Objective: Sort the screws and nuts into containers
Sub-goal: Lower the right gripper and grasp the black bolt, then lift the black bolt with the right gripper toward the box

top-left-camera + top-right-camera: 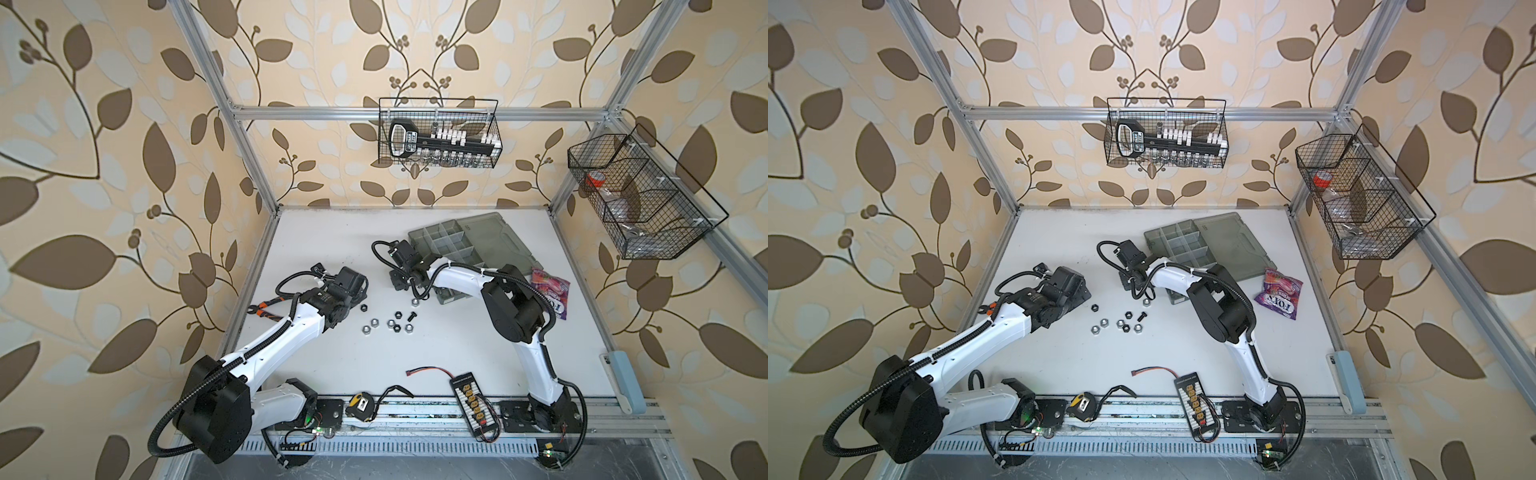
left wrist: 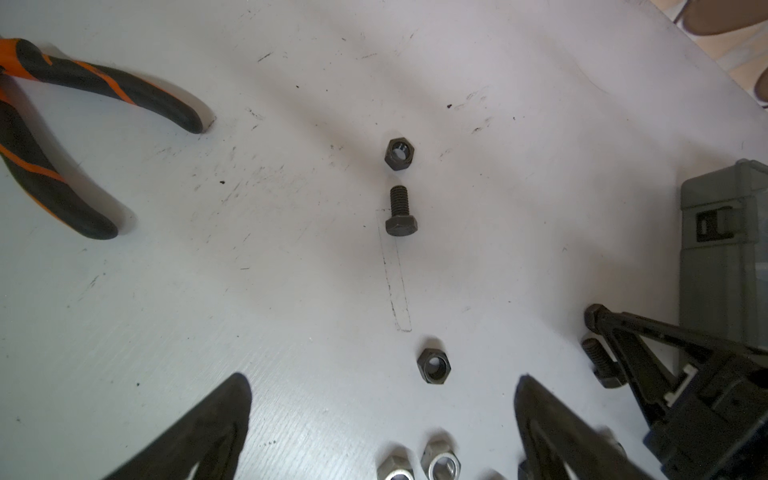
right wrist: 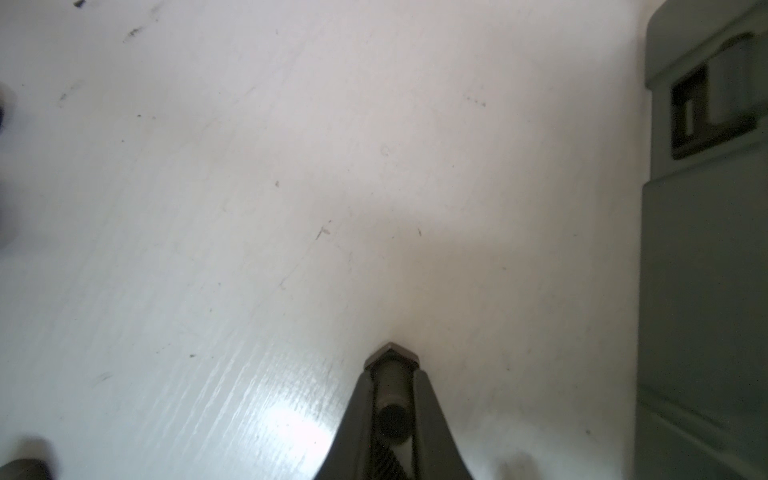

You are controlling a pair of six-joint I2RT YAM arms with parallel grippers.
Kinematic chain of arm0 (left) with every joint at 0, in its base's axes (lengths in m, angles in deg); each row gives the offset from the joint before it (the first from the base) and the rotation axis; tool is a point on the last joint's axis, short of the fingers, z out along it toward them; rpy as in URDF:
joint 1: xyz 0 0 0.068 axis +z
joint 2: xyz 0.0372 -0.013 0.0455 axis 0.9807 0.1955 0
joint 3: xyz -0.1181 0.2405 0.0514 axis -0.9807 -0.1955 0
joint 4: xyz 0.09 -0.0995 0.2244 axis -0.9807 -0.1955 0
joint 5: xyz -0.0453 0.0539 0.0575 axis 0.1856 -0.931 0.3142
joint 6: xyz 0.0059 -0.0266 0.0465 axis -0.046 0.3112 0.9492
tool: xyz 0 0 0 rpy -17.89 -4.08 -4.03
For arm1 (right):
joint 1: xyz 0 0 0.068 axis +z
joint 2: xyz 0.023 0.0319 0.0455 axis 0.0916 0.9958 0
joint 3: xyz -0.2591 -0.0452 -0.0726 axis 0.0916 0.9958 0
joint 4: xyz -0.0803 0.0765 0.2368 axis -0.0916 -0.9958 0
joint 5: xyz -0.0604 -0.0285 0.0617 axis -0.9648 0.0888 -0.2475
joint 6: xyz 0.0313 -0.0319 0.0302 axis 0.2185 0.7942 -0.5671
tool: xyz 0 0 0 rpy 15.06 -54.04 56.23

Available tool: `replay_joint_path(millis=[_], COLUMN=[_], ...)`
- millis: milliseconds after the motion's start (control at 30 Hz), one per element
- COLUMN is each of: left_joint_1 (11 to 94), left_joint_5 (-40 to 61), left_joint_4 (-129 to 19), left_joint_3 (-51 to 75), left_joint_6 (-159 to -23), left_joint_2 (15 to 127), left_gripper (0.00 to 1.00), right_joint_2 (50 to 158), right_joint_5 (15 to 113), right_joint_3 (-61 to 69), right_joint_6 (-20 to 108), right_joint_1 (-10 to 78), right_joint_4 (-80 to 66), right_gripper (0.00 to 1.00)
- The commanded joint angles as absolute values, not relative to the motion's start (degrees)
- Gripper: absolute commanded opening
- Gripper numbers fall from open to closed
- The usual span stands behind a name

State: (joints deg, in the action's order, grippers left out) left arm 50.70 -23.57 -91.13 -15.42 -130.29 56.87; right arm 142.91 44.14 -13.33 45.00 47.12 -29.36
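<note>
A yellow tape measure [image 1: 360, 405] and a black connector board [image 1: 471, 397] lie along the near edge. Beyond, pliers [image 1: 266, 311] lie leftmost. The left gripper [image 2: 382, 378] gapes empty above 9 loose nuts [image 1: 390, 323] and 3 black screws [image 2: 401, 212]. The right gripper [image 3: 393, 376] pinches another black screw [image 3: 390, 353] beside the organizer case [image 1: 490, 241]. Its arm hides some containers [image 1: 446, 239]; those in view look bare. A candy bag [image 1: 548, 293] lies rightmost.

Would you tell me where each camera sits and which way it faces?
Top views: overhead, looking down on the table; left arm, right arm show.
Left wrist: faces a loose black screw; open left gripper shows.
Right wrist: low over the table; right gripper shut on held screw.
Shared: both wrists see the organizer case.
</note>
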Motion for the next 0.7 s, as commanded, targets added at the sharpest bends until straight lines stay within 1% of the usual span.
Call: replay_joint_path(millis=[0,67,200,567,667], left_joint_1=[51.13,51.15,51.13,51.13,51.13], left_joint_5=[-25.12,-25.03,-24.53,-24.16,-24.20], left_joint_4=[-92.02,-92.10,-91.86,-91.80,-91.72], left_joint_3=[-13.60,-13.53,-13.31,-13.29,-13.24], left_joint_6=[-130.88,-130.88,-130.53,-130.45,-130.19], left_joint_2=[56.89,56.89,56.76,56.50,56.45], left_gripper=[0.99,0.99,0.99,0.99,0.99], right_joint_2=[144.35,144.04,142.24,136.09,134.94], right_joint_5=[44.26,44.31,44.38,44.58,44.60], right_joint_3=[-14.90,-14.91,-14.74,-15.66,-16.27], right_joint_6=[45.14,45.15,45.15,45.59,46.05], right_joint_1=[46.95,46.92,46.92,45.16,42.49], right_joint_4=[-30.34,-30.38,-30.37,-30.34,-30.35], right_gripper=[0.08,0.04,0.00,0.00,0.00])
